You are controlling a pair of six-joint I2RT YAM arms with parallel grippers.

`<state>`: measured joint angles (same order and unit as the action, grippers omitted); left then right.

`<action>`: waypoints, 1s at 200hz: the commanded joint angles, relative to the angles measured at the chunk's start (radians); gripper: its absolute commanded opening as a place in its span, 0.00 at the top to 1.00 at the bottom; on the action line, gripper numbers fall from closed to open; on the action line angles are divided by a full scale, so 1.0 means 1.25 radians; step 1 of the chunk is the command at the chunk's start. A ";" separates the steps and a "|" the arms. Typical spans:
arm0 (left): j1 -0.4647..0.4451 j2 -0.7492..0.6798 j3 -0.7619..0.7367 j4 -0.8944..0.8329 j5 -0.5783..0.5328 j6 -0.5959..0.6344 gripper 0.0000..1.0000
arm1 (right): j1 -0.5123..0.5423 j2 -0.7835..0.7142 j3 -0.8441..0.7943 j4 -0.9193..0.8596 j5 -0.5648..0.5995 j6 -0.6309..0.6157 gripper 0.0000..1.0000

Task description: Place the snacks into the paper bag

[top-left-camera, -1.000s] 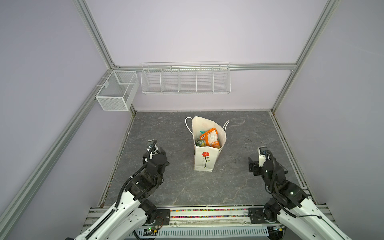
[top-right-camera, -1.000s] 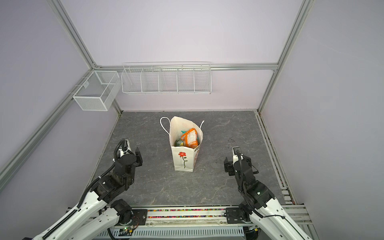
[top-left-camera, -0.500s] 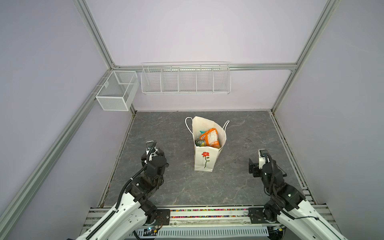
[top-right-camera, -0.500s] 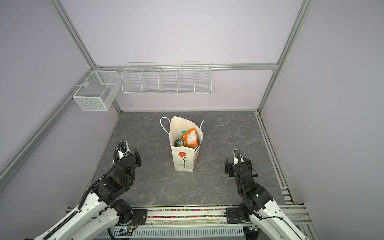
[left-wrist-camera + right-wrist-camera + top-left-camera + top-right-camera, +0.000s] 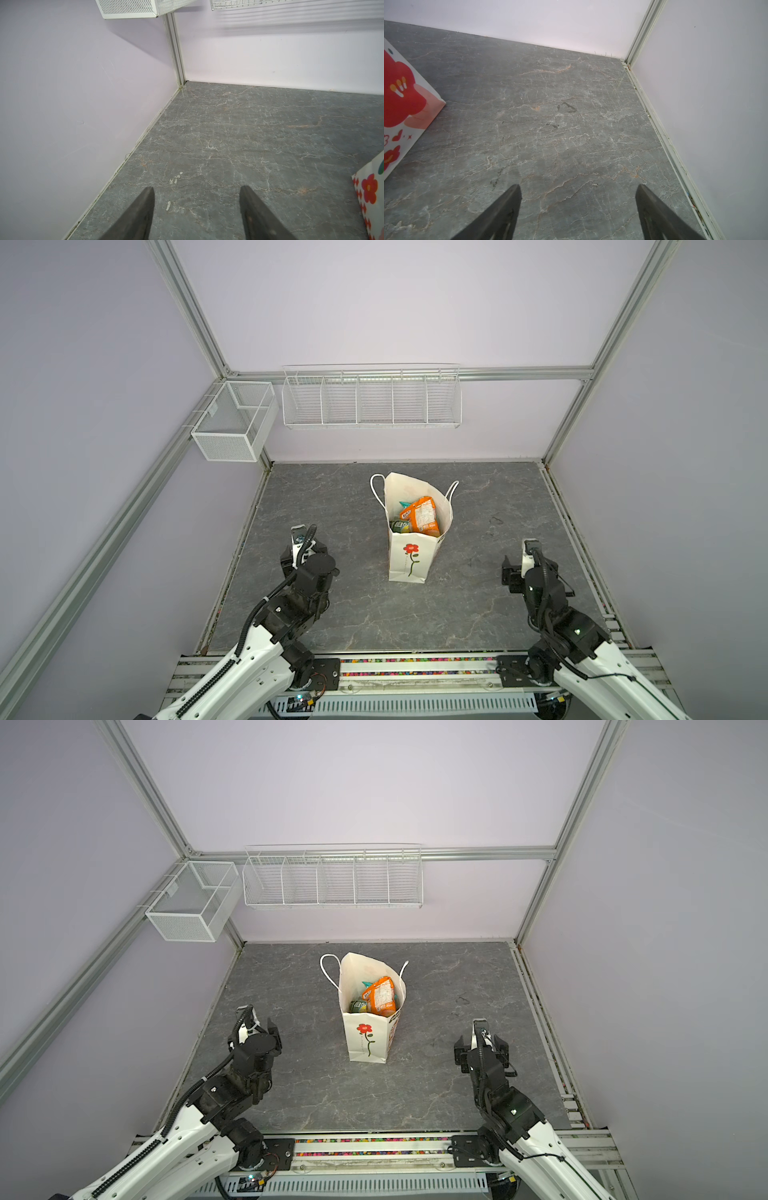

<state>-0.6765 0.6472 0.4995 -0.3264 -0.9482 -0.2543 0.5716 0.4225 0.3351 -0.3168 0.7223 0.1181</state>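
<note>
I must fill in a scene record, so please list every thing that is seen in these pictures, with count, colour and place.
paper bag: one, white with a red flower, upright mid-table
orange packet: one, orange, in the bag, on top
green packet: one, green, in the bag, beside the orange packet
teal packet: one, teal, in the bag, only a corner shows
wire basket: one, white, on the back wall
mesh box: one, white, on the left wall
table: one, grey marbled
left arm: one, black and white, left of the bag, jaws open, empty
right arm: one, black and white, right of the bag, jaws open, empty
</note>
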 commanded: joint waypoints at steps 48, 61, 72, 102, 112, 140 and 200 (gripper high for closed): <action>-0.001 0.000 -0.044 0.020 -0.027 -0.035 0.29 | -0.007 0.032 -0.027 0.050 0.069 -0.011 0.11; -0.001 -0.001 -0.045 0.017 -0.027 -0.039 0.24 | -0.008 0.037 -0.038 0.063 0.075 -0.008 0.11; -0.001 -0.004 -0.045 0.015 -0.031 -0.040 0.22 | -0.008 0.039 -0.044 0.071 0.076 -0.007 0.11; -0.001 -0.007 -0.047 0.016 -0.049 -0.040 0.20 | -0.010 0.040 -0.053 0.085 0.085 -0.006 0.11; -0.001 -0.005 -0.047 0.016 -0.058 -0.038 0.19 | -0.009 0.040 -0.055 0.086 0.093 -0.003 0.11; -0.001 -0.002 -0.057 0.048 -0.081 -0.013 0.03 | -0.010 0.039 -0.057 0.085 0.104 0.003 0.12; 0.000 0.041 -0.080 0.142 -0.131 0.061 0.01 | -0.010 0.049 -0.052 0.083 0.176 0.043 0.11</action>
<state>-0.6765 0.6800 0.4194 -0.2230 -1.0615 -0.2302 0.5644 0.4782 0.2813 -0.2413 0.8528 0.1280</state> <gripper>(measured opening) 0.993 0.885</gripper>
